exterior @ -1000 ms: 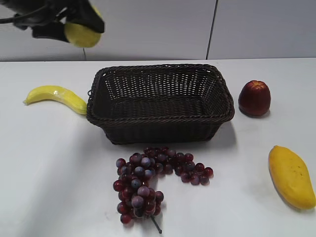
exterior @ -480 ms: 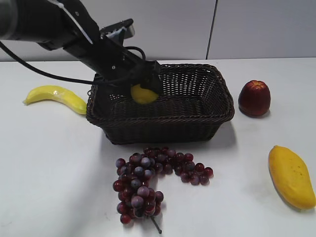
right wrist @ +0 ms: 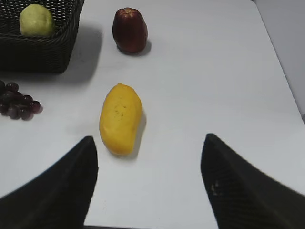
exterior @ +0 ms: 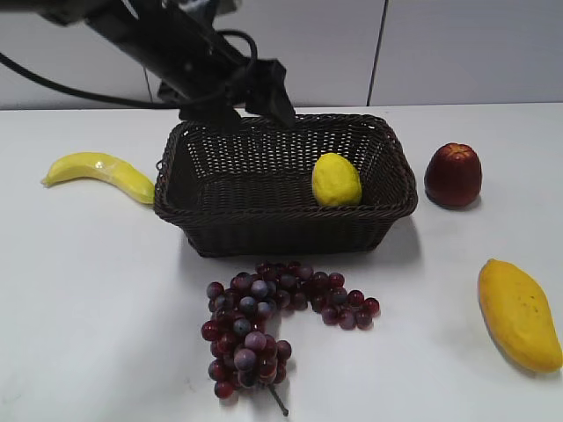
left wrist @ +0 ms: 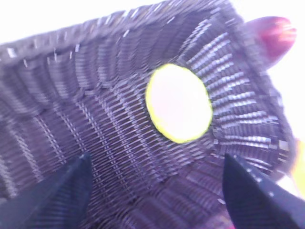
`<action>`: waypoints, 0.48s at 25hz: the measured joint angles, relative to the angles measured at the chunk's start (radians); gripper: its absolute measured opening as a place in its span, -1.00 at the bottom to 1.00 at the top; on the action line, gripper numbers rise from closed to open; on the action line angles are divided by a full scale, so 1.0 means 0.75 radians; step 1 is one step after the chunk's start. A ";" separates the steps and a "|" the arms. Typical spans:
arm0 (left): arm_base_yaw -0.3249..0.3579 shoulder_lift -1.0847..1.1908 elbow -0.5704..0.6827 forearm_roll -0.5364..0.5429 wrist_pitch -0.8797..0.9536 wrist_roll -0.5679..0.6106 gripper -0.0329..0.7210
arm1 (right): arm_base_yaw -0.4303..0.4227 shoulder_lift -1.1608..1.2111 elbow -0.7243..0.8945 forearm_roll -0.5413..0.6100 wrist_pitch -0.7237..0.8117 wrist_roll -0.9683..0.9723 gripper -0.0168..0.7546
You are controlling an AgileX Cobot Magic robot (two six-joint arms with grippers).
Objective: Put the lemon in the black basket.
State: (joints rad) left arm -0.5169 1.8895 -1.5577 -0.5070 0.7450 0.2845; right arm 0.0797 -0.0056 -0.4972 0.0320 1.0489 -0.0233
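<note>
The lemon [exterior: 336, 180] lies inside the black basket [exterior: 220, 189], toward its right end, free of any gripper. It also shows in the left wrist view [left wrist: 178, 103] and in the right wrist view [right wrist: 35, 20]. My left gripper [exterior: 255, 110] is open and empty above the basket's back rim; in its own view [left wrist: 155, 179] the jaws stand wide apart over the wicker floor [left wrist: 95, 133]. My right gripper [right wrist: 150, 162] is open and empty over bare table, out of the exterior view.
A banana [exterior: 98, 172] lies left of the basket. A bunch of grapes [exterior: 268, 321] lies in front of it. A red apple [exterior: 453, 174] stands to its right. A mango [exterior: 519, 312] lies at the front right, also in the right wrist view [right wrist: 120, 118].
My left gripper carried the lemon down into the basket, let it go and lifted back toward the rear rim. The lemon now rests at the basket's right end.
</note>
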 joint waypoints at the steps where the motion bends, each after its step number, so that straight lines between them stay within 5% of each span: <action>1: 0.006 -0.050 -0.017 0.029 0.041 0.000 0.77 | 0.000 0.000 0.000 0.000 0.000 0.000 0.48; 12: 0.187 -0.532 -0.032 0.457 0.614 -0.179 0.65 | 0.000 0.000 0.000 0.000 0.000 0.000 0.48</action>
State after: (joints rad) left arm -0.3766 1.4906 -1.5820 -0.1644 1.2051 0.1500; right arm 0.0797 -0.0056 -0.4972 0.0320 1.0489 -0.0233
